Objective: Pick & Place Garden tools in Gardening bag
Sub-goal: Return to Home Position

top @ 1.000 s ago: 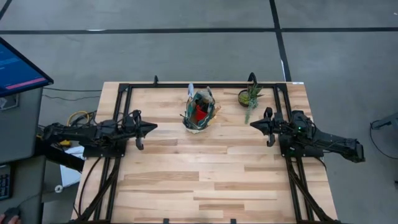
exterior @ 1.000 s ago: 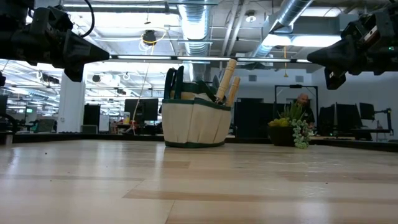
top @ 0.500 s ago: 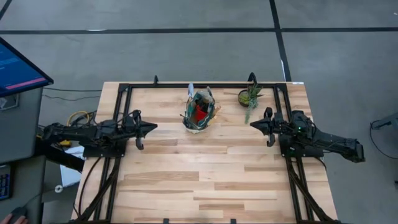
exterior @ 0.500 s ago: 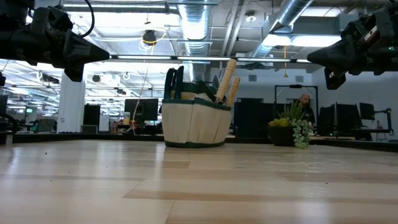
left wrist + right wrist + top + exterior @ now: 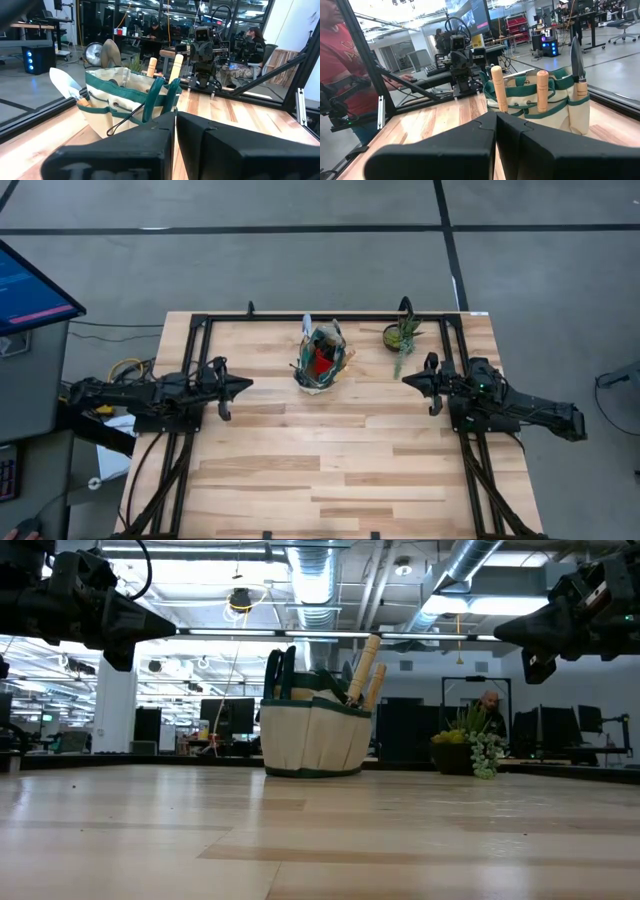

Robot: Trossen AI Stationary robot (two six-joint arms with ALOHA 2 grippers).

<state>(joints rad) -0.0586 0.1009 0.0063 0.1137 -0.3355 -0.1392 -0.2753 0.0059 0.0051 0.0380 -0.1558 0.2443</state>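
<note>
High view | gardening bag [image 5: 303, 373] upper centre — trowels [image 5: 365, 665] inside | left gripper [image 5: 241, 384], right gripper [image 5: 408, 380] — both closed, empty, flanking it

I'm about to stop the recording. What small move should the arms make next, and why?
Probably none beyond parking in place: the left gripper and right gripper are shut, empty and raised on either side of the gardening bag, and the wooden-handled trowels stand inside it.
</note>
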